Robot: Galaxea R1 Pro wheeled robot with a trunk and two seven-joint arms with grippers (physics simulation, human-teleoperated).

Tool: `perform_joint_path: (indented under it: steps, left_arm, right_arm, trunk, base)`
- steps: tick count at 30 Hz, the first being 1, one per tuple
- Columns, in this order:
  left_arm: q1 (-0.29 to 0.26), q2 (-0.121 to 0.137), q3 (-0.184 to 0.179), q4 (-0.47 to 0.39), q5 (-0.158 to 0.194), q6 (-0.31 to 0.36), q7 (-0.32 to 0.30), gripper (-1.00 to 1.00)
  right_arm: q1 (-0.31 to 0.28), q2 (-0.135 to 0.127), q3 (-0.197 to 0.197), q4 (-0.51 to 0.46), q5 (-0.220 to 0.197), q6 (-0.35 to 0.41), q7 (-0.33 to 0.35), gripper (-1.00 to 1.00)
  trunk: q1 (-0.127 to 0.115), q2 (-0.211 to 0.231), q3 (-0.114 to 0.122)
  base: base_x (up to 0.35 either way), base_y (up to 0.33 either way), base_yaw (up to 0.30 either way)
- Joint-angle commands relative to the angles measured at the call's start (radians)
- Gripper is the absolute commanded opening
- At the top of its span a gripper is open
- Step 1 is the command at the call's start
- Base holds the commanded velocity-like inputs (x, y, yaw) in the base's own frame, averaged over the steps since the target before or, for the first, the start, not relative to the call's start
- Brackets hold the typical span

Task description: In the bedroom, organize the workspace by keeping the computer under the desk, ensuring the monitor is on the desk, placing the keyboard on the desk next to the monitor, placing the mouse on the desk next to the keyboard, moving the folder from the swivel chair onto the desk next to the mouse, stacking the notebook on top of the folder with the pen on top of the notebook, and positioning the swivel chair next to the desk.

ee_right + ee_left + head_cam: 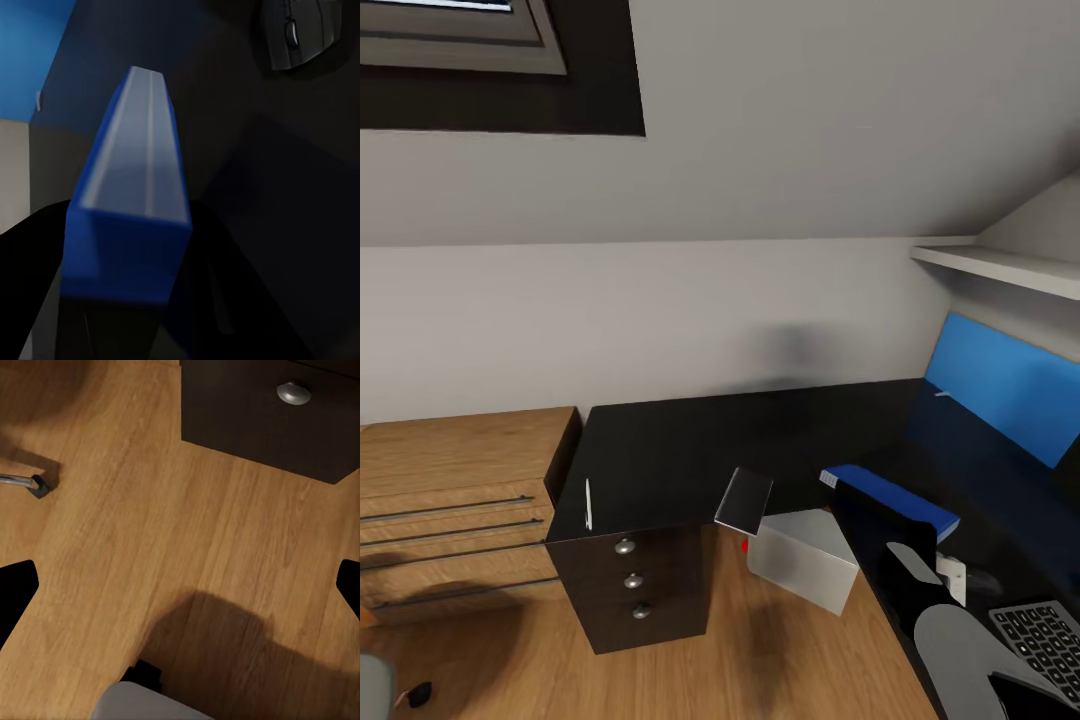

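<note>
Carrying the folder clamped in my right gripper above the surface; next I lower it beside the mouse.

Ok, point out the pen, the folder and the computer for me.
pen (588, 503), head view, mid-shaft, lying on the desk corner.
folder (895, 497), head view, blue top face.
computer (805, 560), head view, grey side panel of the tower.

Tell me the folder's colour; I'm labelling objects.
Bright blue folder, clearest in the right wrist view, also visible from the head.
</note>
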Motion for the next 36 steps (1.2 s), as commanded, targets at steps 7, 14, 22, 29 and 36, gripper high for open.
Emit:
perform_joint_path:
  steps: [7,14,22,29,36]
  left_arm:
    - [-0.001,0.001,-0.009,-0.001,0.008,-0.004,0.007,1.00]
    - [-0.001,0.001,-0.009,-0.001,0.008,-0.004,0.007,1.00]
    - [-0.001,0.001,-0.009,-0.001,0.008,-0.004,0.007,1.00]
    - [-0.001,0.001,-0.009,-0.001,0.008,-0.004,0.007,1.00]
    - [-0.001,0.001,-0.009,-0.001,0.008,-0.004,0.007,1.00]
  right_arm:
    - [-0.001,0.001,0.000,-0.001,0.000,-0.004,-0.006,-1.00]
    - [-0.001,0.001,0.000,-0.001,0.001,-0.006,-0.006,1.00]
    - [-0.001,0.001,0.000,-0.002,0.001,-0.007,-0.009,1.00]
    - [-0.001,0.001,0.000,-0.001,0.001,-0.007,-0.009,1.00]
    - [-0.001,0.001,0.000,-0.001,0.001,-0.006,-0.008,1.00]
  trunk:
    - [0.000,-0.001,-0.002]
    - [0.000,-0.001,-0.002]
    - [0.000,-0.001,-0.002]
    - [0.000,-0.001,-0.002]
    - [0.000,-0.001,-0.002]
  base:
    - [0.000,0.000,0.000]
    - [0.000,0.000,0.000]
    - [0.000,0.000,0.000]
    - [0.000,0.000,0.000]
    - [0.000,0.000,0.000]
